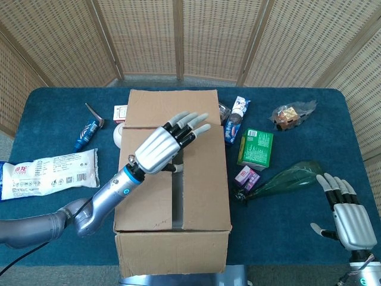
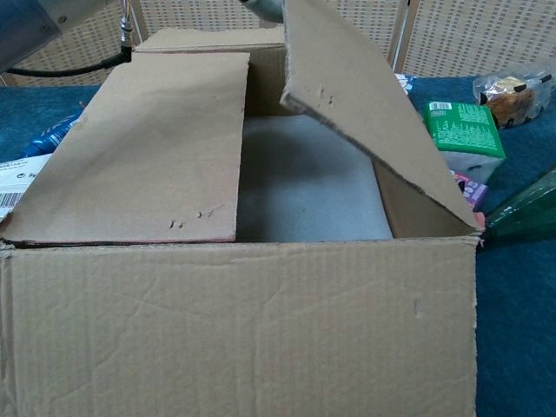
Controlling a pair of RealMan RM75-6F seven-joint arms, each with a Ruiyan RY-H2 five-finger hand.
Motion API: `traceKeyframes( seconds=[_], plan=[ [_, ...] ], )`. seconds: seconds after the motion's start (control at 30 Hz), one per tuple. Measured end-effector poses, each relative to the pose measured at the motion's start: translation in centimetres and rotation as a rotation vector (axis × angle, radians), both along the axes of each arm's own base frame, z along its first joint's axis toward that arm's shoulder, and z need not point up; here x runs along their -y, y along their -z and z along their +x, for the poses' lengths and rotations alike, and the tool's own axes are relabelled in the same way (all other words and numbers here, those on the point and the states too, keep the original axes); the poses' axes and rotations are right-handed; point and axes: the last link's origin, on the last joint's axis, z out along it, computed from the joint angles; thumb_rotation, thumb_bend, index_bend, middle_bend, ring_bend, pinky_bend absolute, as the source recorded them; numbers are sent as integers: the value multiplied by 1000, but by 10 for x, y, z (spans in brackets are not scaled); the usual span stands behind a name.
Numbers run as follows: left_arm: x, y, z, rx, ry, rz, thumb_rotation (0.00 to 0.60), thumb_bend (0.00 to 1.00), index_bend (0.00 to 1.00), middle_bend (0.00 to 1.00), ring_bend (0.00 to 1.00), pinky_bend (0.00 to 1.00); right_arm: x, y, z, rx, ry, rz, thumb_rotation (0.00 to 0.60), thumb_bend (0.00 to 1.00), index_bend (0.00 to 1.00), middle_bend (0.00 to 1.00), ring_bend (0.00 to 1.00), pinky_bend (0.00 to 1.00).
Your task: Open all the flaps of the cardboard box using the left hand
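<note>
The cardboard box (image 1: 172, 250) (image 2: 261, 330) stands at the table's near middle. My left hand (image 1: 169, 143) hovers over its top with fingers spread, the thumb under the inner edge of the right-side flap (image 1: 202, 179). In the chest view that flap (image 2: 347, 95) is tilted up steeply and a pale grey surface inside the box shows beneath it. The left-side flap (image 1: 146, 205) (image 2: 139, 148) lies flat. The far flap (image 1: 172, 107) looks folded back. Of the left arm the chest view shows only the forearm (image 2: 35, 13) at the top left and a fingertip at the top edge. My right hand (image 1: 348, 217) is held open above the table at the near right, away from the box.
Left of the box lie a white packet (image 1: 47, 173) and a blue tube (image 1: 86, 134). To its right are a blue-white packet (image 1: 237, 119), a green box (image 1: 256, 148) (image 2: 460, 126), a small purple box (image 1: 246, 177), a green bottle (image 1: 286, 179) and a snack bag (image 1: 292, 113).
</note>
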Motion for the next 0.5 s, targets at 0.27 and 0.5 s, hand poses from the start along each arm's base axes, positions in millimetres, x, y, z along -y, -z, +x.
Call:
traceKeyframes(
  seconds=[0.27,0.5],
  plan=[
    [-4,2,42,36,35,3,600,22,0,0,0,124,2,-2,-2,12,6,-5,600,0,0,0,0,0],
    [-7,16,81,63,45,-7,600,23,0,0,0,135,2,-7,-2,33,10,-12,600,0,0,0,0,0]
  ],
)
